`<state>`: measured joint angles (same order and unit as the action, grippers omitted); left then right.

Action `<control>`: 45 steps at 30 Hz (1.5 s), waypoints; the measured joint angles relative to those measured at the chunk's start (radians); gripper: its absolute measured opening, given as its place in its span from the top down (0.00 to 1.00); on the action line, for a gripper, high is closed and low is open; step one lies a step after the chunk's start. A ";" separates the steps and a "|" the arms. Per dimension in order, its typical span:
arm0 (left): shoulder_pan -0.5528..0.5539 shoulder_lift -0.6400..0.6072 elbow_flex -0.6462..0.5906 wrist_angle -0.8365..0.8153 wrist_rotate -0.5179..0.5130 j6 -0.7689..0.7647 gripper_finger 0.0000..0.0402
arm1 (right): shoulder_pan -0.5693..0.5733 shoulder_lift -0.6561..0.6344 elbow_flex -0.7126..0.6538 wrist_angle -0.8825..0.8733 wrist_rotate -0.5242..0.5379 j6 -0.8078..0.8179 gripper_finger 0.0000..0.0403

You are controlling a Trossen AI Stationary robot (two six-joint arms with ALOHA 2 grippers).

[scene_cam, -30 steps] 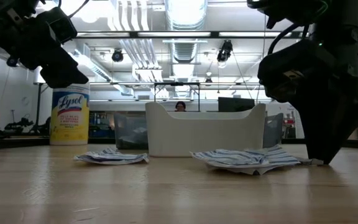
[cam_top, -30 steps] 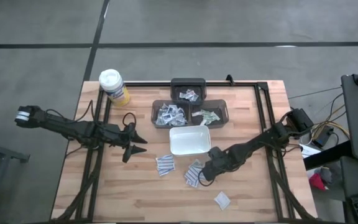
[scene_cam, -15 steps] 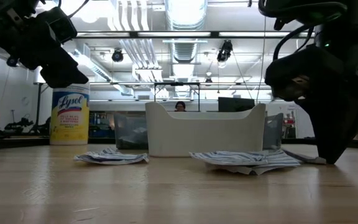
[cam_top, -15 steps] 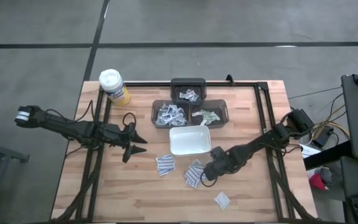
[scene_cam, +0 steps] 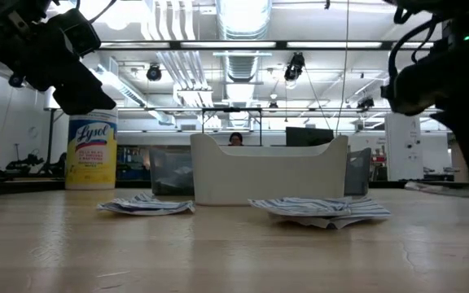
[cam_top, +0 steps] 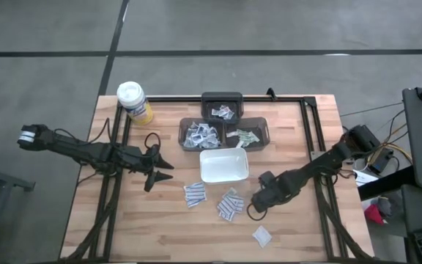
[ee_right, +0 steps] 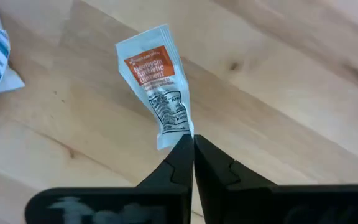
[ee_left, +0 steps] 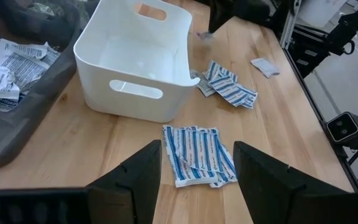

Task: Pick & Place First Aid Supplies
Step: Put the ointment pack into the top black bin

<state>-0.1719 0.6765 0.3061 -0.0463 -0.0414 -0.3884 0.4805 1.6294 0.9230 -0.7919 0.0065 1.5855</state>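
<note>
Wooden planks make up the surface (cam_top: 152, 213), which stands on a grey floor and is edged by a black frame. Near its middle sits a white rectangular tray (cam_top: 223, 166), empty inside. Behind it stand three dark bins (cam_top: 222, 123), each holding small sealed packets. A yellow canister with a white lid (cam_top: 133, 100) stands at the far left corner.

More first aid supplies lie loose in front of the tray: a fanned pile of blue-striped packets (cam_top: 195, 193), a second striped pile (cam_top: 229, 204) to its right, and a single white packet (cam_top: 261, 235) near the front edge, well apart from the others.

The right hand (cam_top: 256, 208) is low over the surface just right of the second pile, its fingers pressed together on the end of a small white ointment packet with an orange label (ee_right: 157, 81). In the right wrist view the packet stands out from the fingertips, pinched by one short edge, over bare wood.

The left hand (cam_top: 160, 171) waits over the left half of the surface, fingers (ee_left: 132, 180) half open and holding nothing, pointing towards the tray and the first pile.
</note>
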 joint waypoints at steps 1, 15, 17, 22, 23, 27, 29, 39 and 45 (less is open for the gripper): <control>0.000 0.000 0.000 0.000 0.000 0.003 0.51 | 0.000 -0.011 0.000 -0.008 -0.001 -0.009 0.98; 0.000 0.000 0.000 0.000 0.000 0.014 0.51 | 0.000 -0.064 0.000 0.034 -0.006 -0.174 0.98; 0.000 0.000 0.000 0.000 0.000 0.014 0.51 | 0.000 -0.081 0.000 0.099 0.004 -0.254 0.98; 0.000 0.000 0.000 0.001 0.000 0.014 0.51 | -0.001 -0.144 0.001 0.314 0.138 -0.501 0.98; 0.000 0.000 0.000 0.001 0.000 0.014 0.51 | -0.001 -0.156 0.002 0.355 0.174 -0.550 0.98; 0.000 0.000 0.000 0.001 0.000 0.015 0.51 | -0.001 -0.210 0.002 0.487 0.312 -0.695 0.98; 0.000 0.000 0.000 0.001 0.000 0.016 0.51 | -0.003 -0.232 0.002 0.538 0.359 -0.749 0.98; 0.000 0.000 0.000 0.002 0.000 0.020 0.51 | -0.004 -0.299 0.002 0.757 0.398 -0.970 0.98; 0.000 0.000 0.000 0.005 0.000 0.020 0.51 | -0.032 -0.302 0.002 0.905 0.512 -1.089 0.98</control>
<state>-0.1718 0.6765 0.3058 -0.0418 -0.0414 -0.3683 0.4487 1.3274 0.9253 0.1132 0.5180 0.4964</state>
